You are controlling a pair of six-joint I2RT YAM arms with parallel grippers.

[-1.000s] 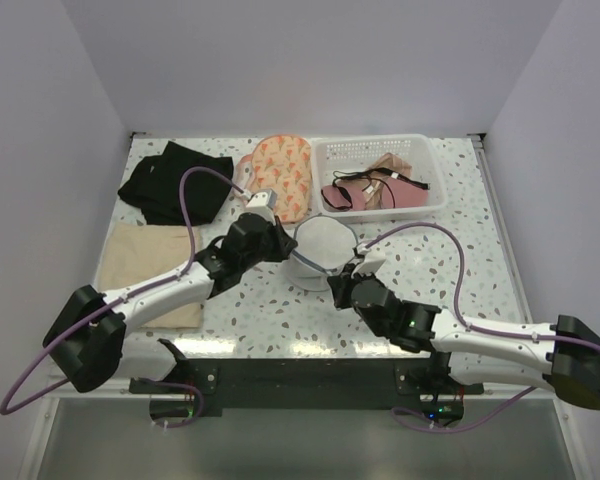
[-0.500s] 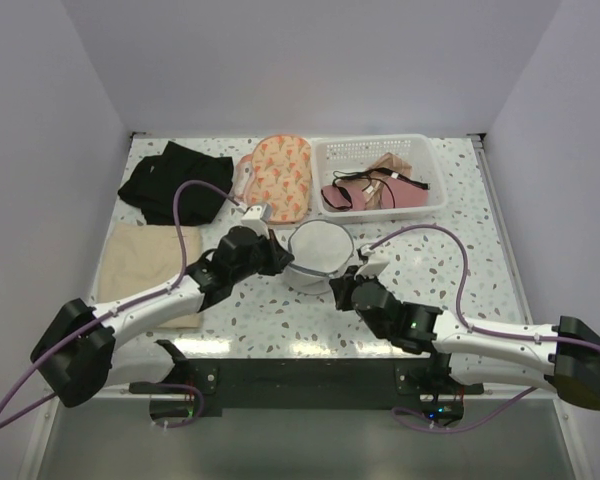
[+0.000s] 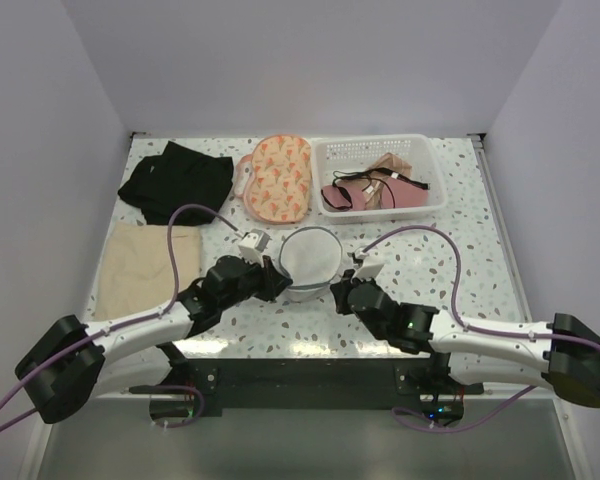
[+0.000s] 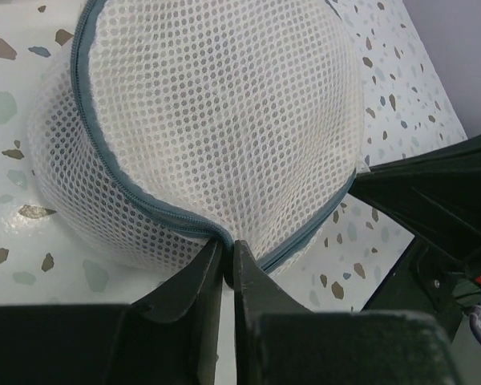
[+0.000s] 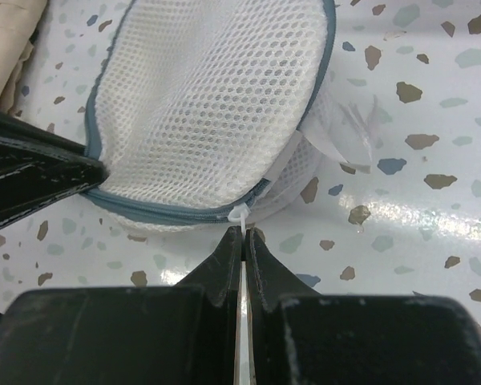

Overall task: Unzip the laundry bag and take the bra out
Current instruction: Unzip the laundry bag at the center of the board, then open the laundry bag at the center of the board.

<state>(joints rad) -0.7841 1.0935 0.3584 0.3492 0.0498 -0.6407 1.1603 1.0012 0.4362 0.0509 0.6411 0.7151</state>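
Left arm has retracted. The near-closed left claw grips the laundry bag. Right claw clamps the zipper pull.

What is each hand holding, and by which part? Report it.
Left hand pinches the laundry bag by its grey zipper band. Right hand pinches the bag's white zipper pull.

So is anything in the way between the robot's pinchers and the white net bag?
Nothing visible. The left gripper has its tips at the laundry bag on its grey zip seam, and the right gripper pinches the white zip pull. The zip looks shut.
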